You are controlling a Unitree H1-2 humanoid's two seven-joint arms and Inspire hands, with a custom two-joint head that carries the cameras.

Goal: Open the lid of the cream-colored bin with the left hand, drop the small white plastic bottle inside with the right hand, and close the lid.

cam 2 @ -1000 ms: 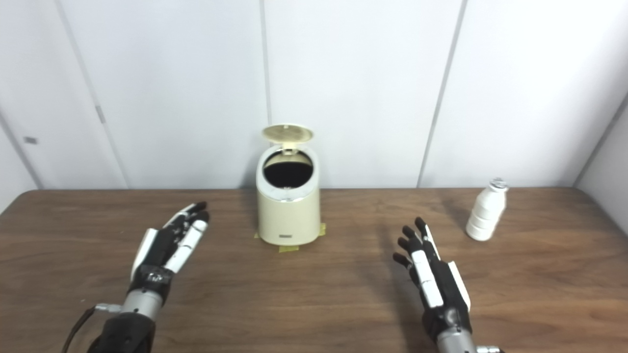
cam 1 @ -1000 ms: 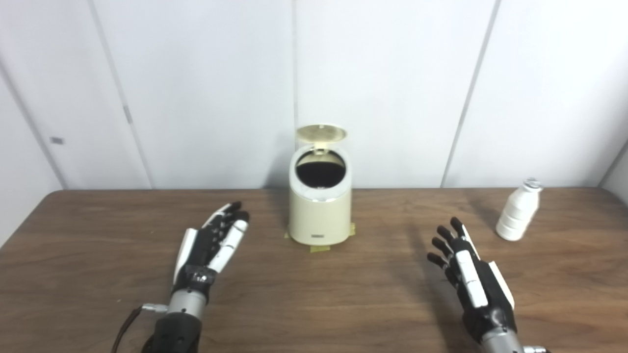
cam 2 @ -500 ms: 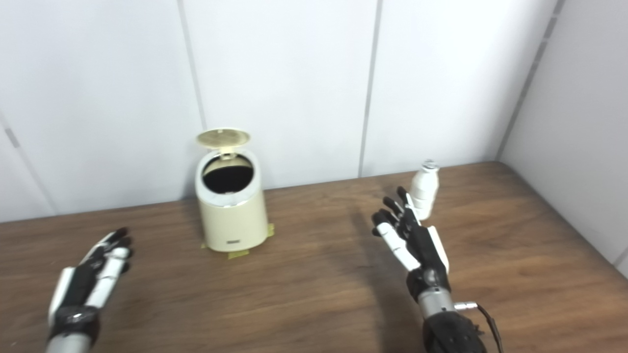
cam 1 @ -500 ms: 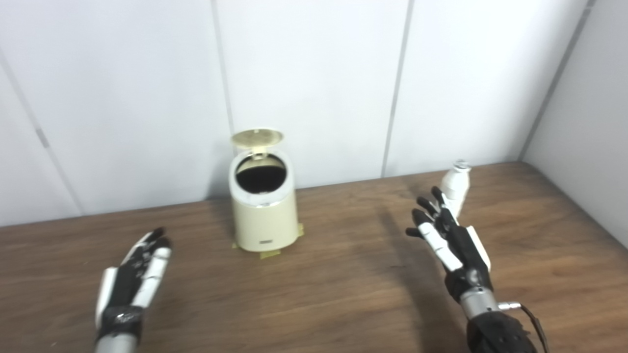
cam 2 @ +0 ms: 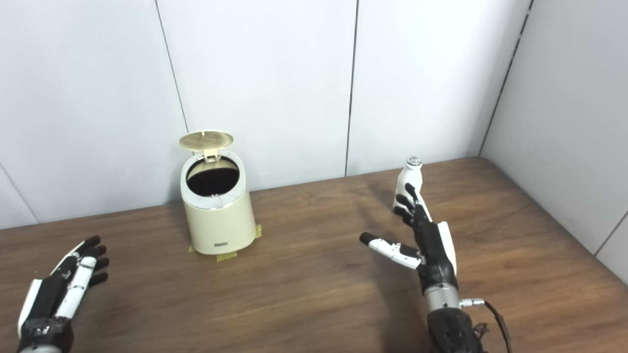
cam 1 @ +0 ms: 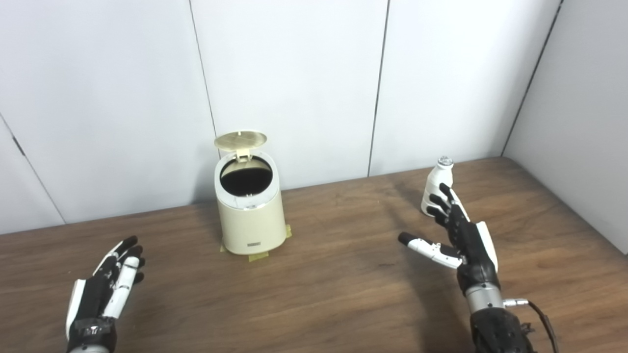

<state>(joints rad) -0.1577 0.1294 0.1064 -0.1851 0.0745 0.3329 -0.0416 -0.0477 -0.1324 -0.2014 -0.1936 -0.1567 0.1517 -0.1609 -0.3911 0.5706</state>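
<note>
While both hands stay unclenched and hold nothing, right hand (cam 1: 463,235) reaches just short of bottle (cam 1: 435,184), upright near wall. Looks light, smooth plastic; likely tippy. Wrap ribbed body, below neck.

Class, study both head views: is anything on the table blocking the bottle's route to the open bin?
Nothing visible does. Only bare table lies between the white bottle and the cream bin, whose lid stands open. The open right hand is just in front of the bottle, not yet gripping it.
</note>
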